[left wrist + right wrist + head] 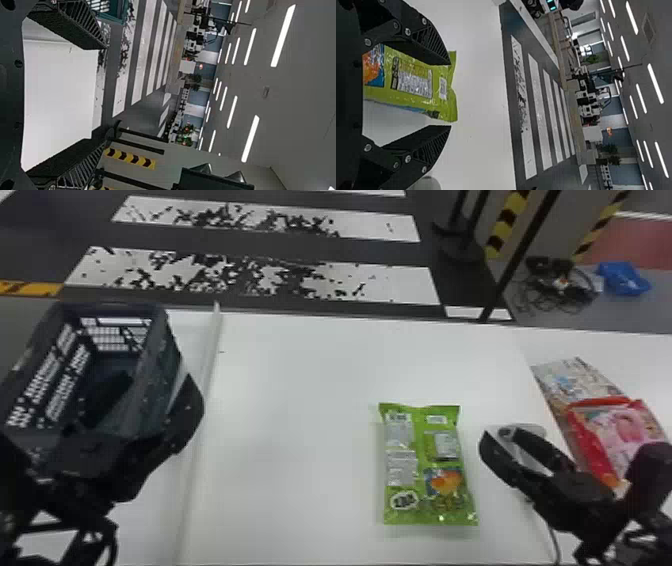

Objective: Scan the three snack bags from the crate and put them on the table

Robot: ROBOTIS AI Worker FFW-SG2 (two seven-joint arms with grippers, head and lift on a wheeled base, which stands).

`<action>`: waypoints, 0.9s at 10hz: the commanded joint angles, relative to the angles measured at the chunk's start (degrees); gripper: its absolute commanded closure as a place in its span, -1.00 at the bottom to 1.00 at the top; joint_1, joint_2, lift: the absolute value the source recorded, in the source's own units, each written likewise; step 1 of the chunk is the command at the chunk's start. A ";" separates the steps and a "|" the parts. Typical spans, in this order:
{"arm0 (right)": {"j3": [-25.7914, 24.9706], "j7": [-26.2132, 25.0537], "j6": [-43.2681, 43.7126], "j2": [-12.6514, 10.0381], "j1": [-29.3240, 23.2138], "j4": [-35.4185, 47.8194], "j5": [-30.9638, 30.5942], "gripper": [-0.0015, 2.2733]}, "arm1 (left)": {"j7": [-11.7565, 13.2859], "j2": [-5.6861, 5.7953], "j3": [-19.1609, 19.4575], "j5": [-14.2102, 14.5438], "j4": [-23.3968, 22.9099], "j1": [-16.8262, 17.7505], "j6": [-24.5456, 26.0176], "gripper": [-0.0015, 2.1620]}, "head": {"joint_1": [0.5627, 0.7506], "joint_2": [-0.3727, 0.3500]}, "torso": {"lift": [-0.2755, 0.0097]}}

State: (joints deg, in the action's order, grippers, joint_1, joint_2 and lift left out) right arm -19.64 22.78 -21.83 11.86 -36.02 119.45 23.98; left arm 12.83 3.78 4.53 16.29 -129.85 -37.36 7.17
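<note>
My left claw (104, 96), right claw (451, 95) open | shiny green plastic snack bag (422, 470) flat on white worktop (300, 390) | pinch both sides softly

Crate (162, 340): near end hidden behind left arm (75, 462), dark shape inside too murky to name. Red bag (592, 435): lower part behind right arm (645, 485). Patterned bag (562, 382): partly covered by red one. Green bag (425, 500): print blurred (no reading it), one end out of sight in right wrist view. Grey thing (537, 430): partly behind right gripper (500, 432).
</note>
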 commanded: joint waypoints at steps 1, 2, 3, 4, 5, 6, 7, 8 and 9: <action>-3.82 -0.37 0.25 -0.09 0.24 -2.38 0.01 -0.96 | 0.09 0.00 -0.05 0.41 0.56 0.62 0.00 -0.97 | 0.41 -0.38 | 0.28; -5.40 -0.37 0.42 0.00 0.33 -3.69 -0.08 -0.93 | 0.18 0.00 -0.14 0.67 1.09 0.71 -0.18 -0.97 | 0.41 -0.51 | 0.28; -6.02 -0.19 0.60 0.53 0.60 -5.36 -0.16 -0.93 | 0.35 0.00 -0.05 0.76 1.70 0.88 -0.53 -0.97 | 0.41 -0.62 | 0.28; -6.02 -0.11 0.60 1.32 1.65 -7.74 -0.78 -0.92 | 0.44 0.00 -0.05 0.85 2.14 0.88 -0.70 -0.97 | 0.41 -0.69 | 0.28; -5.49 0.33 0.60 1.94 3.14 -10.37 -1.66 -0.92 | 0.53 0.00 -0.05 0.85 2.23 0.88 -0.88 -0.97 | 0.41 -0.71 | 0.28; -4.44 0.51 0.42 2.46 4.73 -12.84 -2.98 -0.92 | 0.53 0.00 -0.05 0.85 2.23 0.71 -0.88 -0.97 | 0.41 -0.75 | 0.28; -3.29 0.51 0.42 3.17 6.48 -15.56 -4.12 -0.91 | 0.53 0.00 0.04 0.85 2.23 0.44 -1.41 -0.97 | 0.41 -0.76 | 0.28; -2.50 0.51 0.42 3.52 7.98 -17.85 -5.44 -0.90 | 0.62 0.00 0.04 0.85 2.23 0.27 -1.41 -0.97 | 0.41 -0.76 | 0.28; -2.06 0.51 0.25 4.13 8.86 -19.43 -5.79 -0.90 | 0.62 0.09 0.04 0.85 2.23 0.27 -1.41 -0.97 | 0.41 -0.76 | 0.28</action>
State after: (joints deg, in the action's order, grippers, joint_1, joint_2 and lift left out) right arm -21.99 23.27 -21.45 15.62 -27.79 101.12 18.54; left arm 13.45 3.81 4.57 17.14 -127.62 -37.05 5.76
